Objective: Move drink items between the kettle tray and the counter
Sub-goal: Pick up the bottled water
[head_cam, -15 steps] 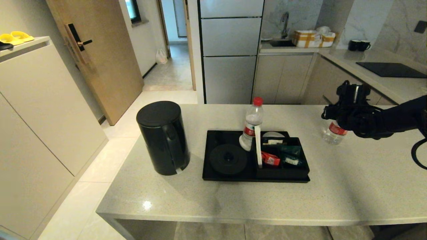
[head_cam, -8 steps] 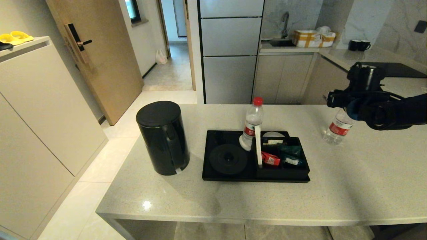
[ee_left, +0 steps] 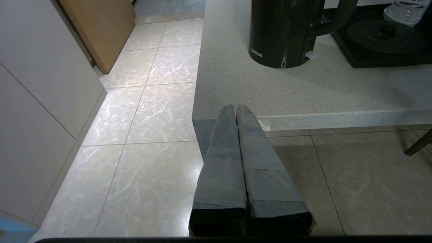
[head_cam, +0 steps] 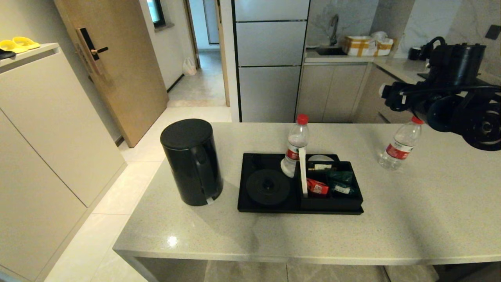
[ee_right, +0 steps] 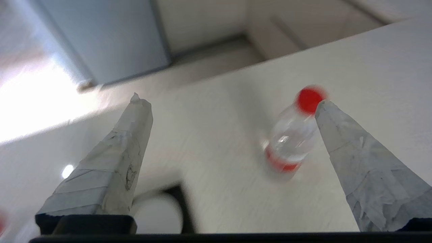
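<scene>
- The right gripper (ee_right: 229, 104) is hovering wide open and empty above the small clear red-capped plastic bottle (head_cam: 399, 149) standing on the pale speckled stone tabletop (head_cam: 430, 203).
- The left gripper (ee_left: 235, 108) is hanging closed, empty, below the tabletop's edge.

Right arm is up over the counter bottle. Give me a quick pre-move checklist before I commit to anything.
1. Right gripper open and empty: ok.
2. Counter bottle upright, clear of the gripper: ok.
3. Second bottle standing in the tray: ok.
4. Round kettle base free: ok.
5. Kettle upright on the counter, beside the tray: ok.
6. Left gripper shut, parked below the counter edge: ok.
</scene>
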